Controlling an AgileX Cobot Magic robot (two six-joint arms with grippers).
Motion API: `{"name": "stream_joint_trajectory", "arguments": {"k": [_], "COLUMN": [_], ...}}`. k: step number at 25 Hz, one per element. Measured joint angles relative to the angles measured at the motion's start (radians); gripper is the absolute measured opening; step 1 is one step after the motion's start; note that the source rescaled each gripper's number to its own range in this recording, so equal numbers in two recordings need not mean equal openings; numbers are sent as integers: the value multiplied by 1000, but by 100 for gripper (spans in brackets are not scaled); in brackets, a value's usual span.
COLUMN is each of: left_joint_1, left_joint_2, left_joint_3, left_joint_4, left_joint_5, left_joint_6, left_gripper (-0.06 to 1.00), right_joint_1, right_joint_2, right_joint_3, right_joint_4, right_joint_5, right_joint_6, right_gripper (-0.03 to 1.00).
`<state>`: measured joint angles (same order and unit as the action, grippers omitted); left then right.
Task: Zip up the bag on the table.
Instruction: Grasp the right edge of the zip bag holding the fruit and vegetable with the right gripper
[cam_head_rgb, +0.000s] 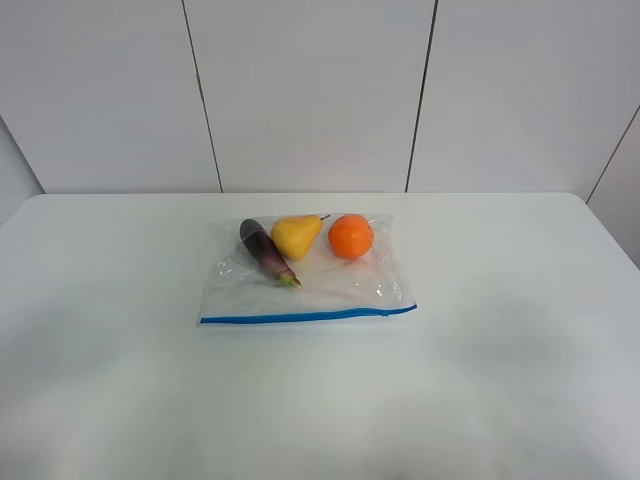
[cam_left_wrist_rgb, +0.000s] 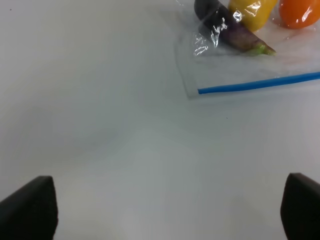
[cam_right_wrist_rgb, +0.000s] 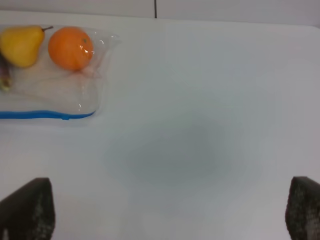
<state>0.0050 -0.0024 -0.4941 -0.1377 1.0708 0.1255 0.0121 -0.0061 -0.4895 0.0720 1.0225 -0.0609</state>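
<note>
The clear bag (cam_head_rgb: 330, 290) lies flat in the middle of the white table (cam_head_rgb: 500, 380), its blue zipper strip (cam_head_rgb: 305, 316) along the edge nearest the camera. Inside are a purple eggplant (cam_head_rgb: 266, 251), a yellow pear (cam_head_rgb: 297, 235) and an orange (cam_head_rgb: 350, 236). Neither arm shows in the exterior high view. In the left wrist view my left gripper (cam_left_wrist_rgb: 167, 210) is open, fingertips (cam_left_wrist_rgb: 30, 207) wide apart over bare table, well short of the bag's corner (cam_left_wrist_rgb: 192, 90). My right gripper (cam_right_wrist_rgb: 165, 212) is open too, away from the bag's other end (cam_right_wrist_rgb: 75, 107).
White wall panels (cam_head_rgb: 310, 90) stand behind the table's far edge. Bare tabletop surrounds the bag on all sides. A soft shadow (cam_right_wrist_rgb: 175, 152) falls on the table under the right wrist.
</note>
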Motion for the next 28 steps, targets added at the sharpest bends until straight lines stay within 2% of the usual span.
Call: {"name": "stream_joint_trajectory", "arguments": {"k": [14, 21, 28], "left_joint_1": [0, 0, 0], "left_joint_2": [0, 0, 0], "left_joint_3": [0, 0, 0], "left_joint_4": [0, 0, 0], "left_joint_5": [0, 0, 0], "left_joint_6": [0, 0, 0], "left_gripper": [100, 100, 100], "right_joint_1": [0, 0, 0], "right_joint_2": [48, 438, 937], "right_joint_3": [-14, -208, -424], "right_joint_4": [0, 30, 189], "right_joint_5": [0, -16, -98], "right_joint_6": [0, 11, 11], "right_gripper": [100, 100, 100]}}
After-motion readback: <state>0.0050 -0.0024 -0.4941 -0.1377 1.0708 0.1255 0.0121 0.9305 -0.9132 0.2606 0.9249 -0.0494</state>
